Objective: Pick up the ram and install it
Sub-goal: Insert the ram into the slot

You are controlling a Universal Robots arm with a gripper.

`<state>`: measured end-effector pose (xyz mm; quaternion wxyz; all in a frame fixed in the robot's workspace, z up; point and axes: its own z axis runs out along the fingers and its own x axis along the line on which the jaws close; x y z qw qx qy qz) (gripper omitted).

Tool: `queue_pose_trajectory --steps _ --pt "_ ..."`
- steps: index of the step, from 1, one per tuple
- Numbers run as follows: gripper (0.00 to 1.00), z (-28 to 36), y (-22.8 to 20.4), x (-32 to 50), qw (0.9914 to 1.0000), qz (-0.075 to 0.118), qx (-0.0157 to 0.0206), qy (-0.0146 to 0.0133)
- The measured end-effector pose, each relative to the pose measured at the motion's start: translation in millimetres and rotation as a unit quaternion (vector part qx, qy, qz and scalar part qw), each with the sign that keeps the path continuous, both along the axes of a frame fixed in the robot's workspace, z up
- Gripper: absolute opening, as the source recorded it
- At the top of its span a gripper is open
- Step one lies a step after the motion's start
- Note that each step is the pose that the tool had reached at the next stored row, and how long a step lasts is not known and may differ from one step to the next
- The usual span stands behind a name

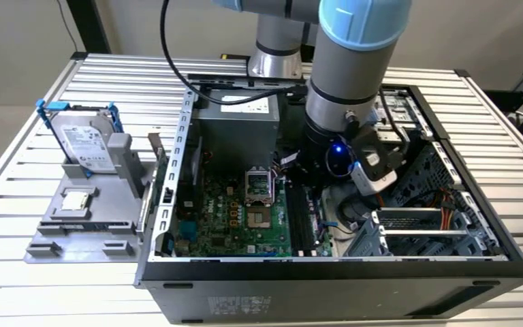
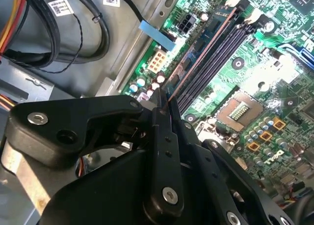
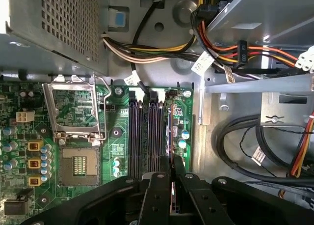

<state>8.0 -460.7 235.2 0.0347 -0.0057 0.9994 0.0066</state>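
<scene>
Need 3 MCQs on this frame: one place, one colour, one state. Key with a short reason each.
1. The hard drive sits:
A. on the grey stand outside the case, at the exterior view's left
B. flat on the motherboard
C. under the case

2. The memory slots are:
A. white
B. black
C. yellow

3. The gripper is:
A. open, holding nothing
B. shut on the ram
C. shut on a cable

Key:
1 A, as the exterior view shows the drive propped on the stand beside the case.
2 B, as both wrist views show dark slots on the green board.
3 B, as the fingers pinch the thin stick, which lies along the slots.
</scene>
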Motion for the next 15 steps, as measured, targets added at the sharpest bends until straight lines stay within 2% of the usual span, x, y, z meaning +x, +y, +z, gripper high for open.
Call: queue_pose_trajectory --steps 5,10,15 --pt "0.00 -2.2 -0.2 -2.5 1.00000 0.000 -0.0019 -0.0003" --pt "0.00 -7.2 -0.4 -2.9 0.99999 0.000 -0.0035 -0.0002" --pt "0.00 -9.5 -1.4 -4.6 0.99999 0.000 -0.0038 -0.0003"
